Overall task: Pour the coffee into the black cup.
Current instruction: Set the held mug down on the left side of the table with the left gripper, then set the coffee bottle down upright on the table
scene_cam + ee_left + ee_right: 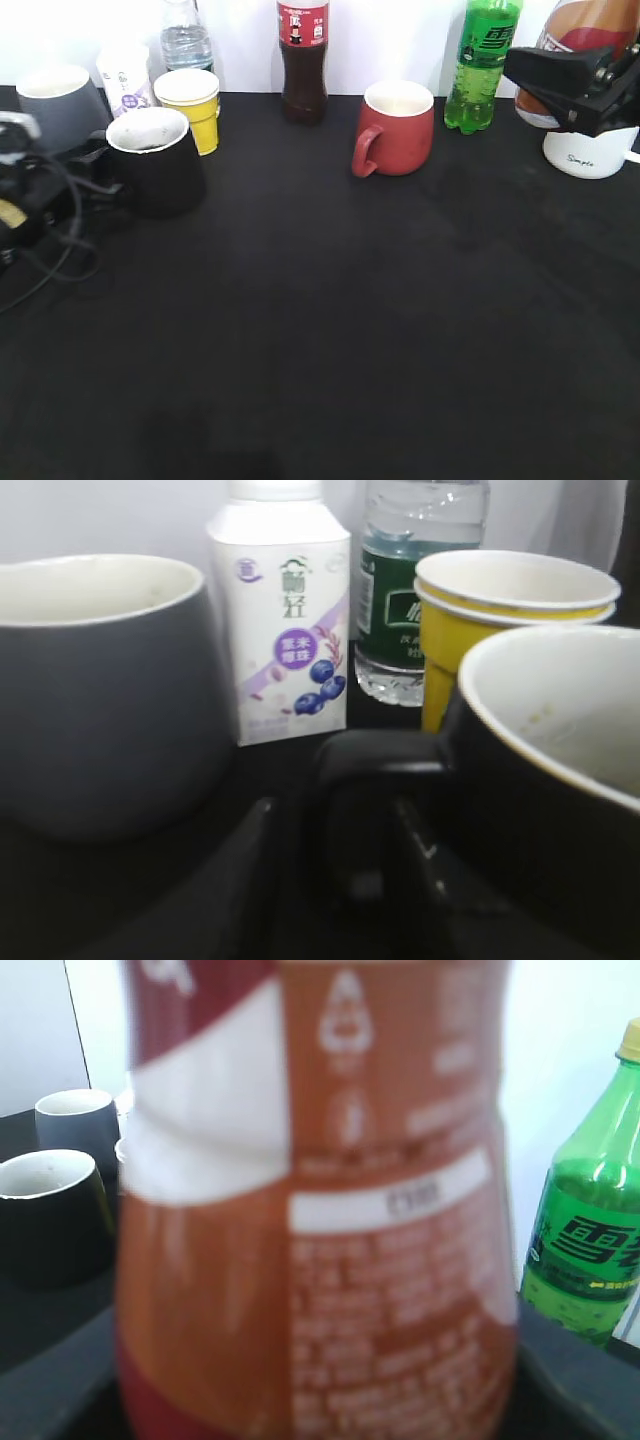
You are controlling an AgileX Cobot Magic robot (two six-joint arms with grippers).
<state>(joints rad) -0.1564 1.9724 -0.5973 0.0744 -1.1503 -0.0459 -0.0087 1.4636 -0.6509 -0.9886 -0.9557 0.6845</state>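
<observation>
Left tool point(340, 880) at frame left probably gripped the black cup point(155, 160) by its handle, cup stood on the counter point(330, 330) upper left, right tool point(575, 85) upper right held the coffee point(320, 1210) aloft

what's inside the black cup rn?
The black cup shows a cream interior with a few small specks and a sliver of dark liquid just past the near rim. Its bottom is hidden below the rim in all views.
</observation>
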